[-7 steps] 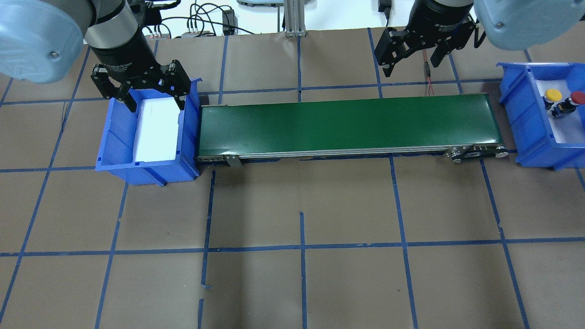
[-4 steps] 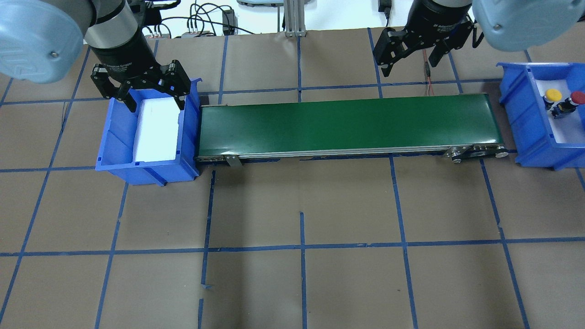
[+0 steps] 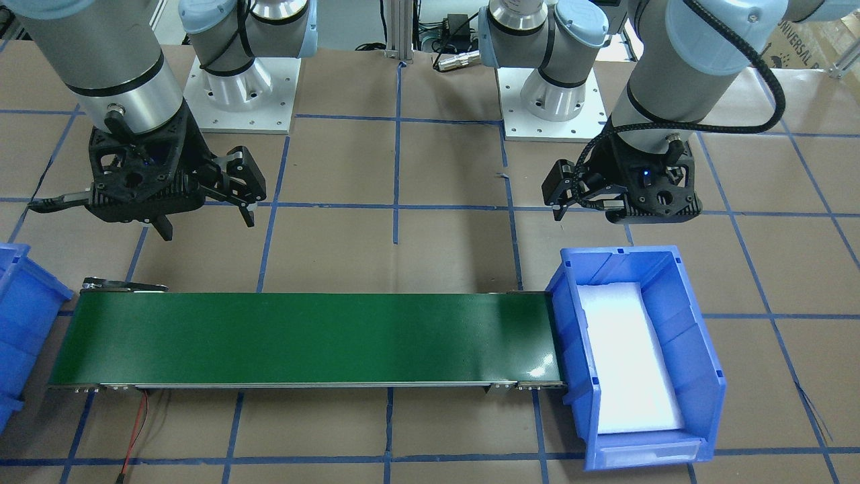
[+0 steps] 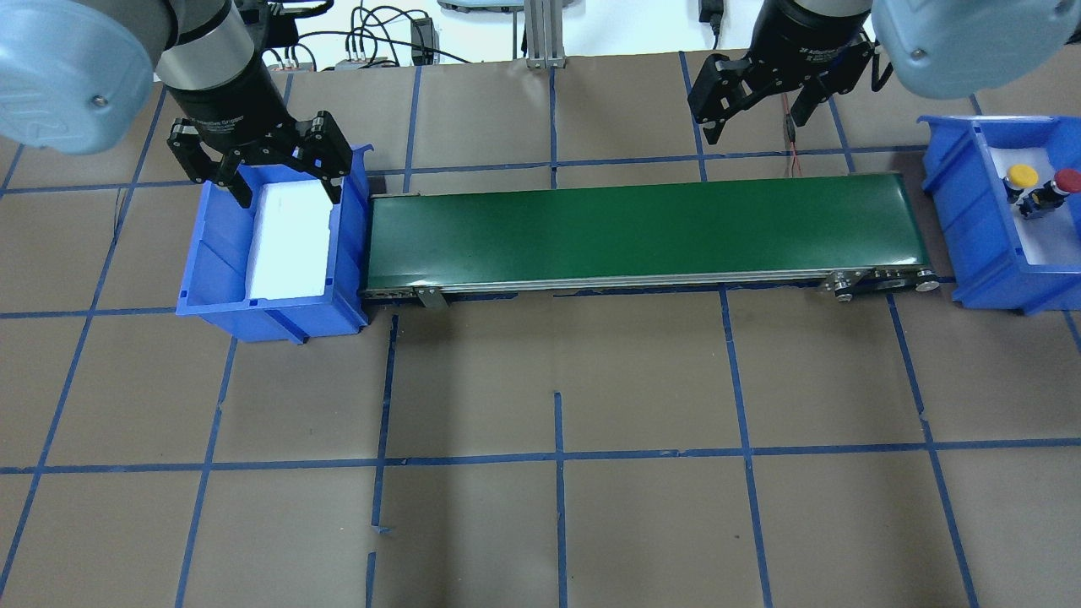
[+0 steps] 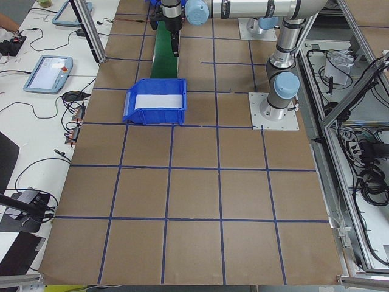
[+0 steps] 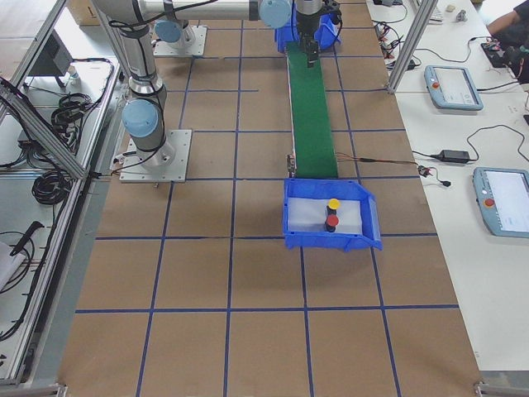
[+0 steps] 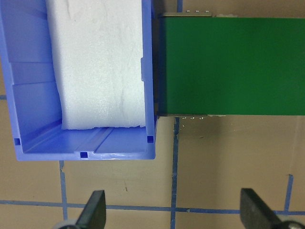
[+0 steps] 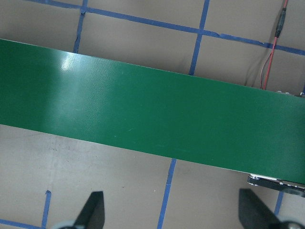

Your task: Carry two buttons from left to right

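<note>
Green conveyor belt (image 4: 642, 228). Blue left bin (image 4: 215, 270) and right bin (image 4: 963, 211), white foam (image 4: 287, 245) inside; yellow-capped button (image 4: 1023, 175), red-capped button (image 4: 1068, 179) at its 3 o'clock. Brown table (image 4: 642, 380), blue tape grid (image 4: 557, 456) in squares.

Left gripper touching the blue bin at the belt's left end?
Apart. Left wrist view: bare table shows between the fingertips of the left gripper and the blue bin; the front-facing view shows the same gap.

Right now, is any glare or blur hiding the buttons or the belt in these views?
Right wrist view: a soft glare patch on the green conveyor belt, nothing hidden. Overhead view: the yellow button and red button are small yet clear in the right blue bin; the white foam pad in the left blue bin is washed out, textureless.
</note>
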Tool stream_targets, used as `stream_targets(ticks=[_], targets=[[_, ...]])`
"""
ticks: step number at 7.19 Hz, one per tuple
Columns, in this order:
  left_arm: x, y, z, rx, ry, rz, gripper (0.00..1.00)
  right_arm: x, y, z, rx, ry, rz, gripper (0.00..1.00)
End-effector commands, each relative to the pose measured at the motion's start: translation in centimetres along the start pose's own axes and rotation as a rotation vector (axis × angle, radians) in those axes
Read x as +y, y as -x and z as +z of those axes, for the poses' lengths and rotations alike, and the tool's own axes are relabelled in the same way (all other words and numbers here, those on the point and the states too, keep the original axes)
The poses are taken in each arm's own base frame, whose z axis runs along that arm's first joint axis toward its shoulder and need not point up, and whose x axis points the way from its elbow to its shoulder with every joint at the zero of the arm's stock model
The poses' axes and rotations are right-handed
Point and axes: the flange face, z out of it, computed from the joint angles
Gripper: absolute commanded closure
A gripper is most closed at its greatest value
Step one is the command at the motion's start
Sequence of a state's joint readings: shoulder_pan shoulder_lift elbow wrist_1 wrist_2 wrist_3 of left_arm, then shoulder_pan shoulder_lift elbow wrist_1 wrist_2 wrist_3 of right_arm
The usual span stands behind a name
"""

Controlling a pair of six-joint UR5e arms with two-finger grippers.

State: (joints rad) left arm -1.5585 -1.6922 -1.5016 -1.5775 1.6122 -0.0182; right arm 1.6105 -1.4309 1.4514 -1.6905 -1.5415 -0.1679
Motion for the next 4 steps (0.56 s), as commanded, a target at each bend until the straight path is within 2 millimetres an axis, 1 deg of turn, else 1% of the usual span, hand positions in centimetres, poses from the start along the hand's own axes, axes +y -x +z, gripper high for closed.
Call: stream_targets(ticks=[1, 4], targets=[[0.02, 0.01, 0.01, -0.002, 0.001, 0.001, 0.00, 0.09, 0.06, 0.27, -0.005, 0.005, -0.002, 0.00], [0.02, 0.01, 0.01, -0.002, 0.001, 0.001, 0.00, 0.00, -0.16, 0.55, 0.004, 0.013, 0.002, 0.00]])
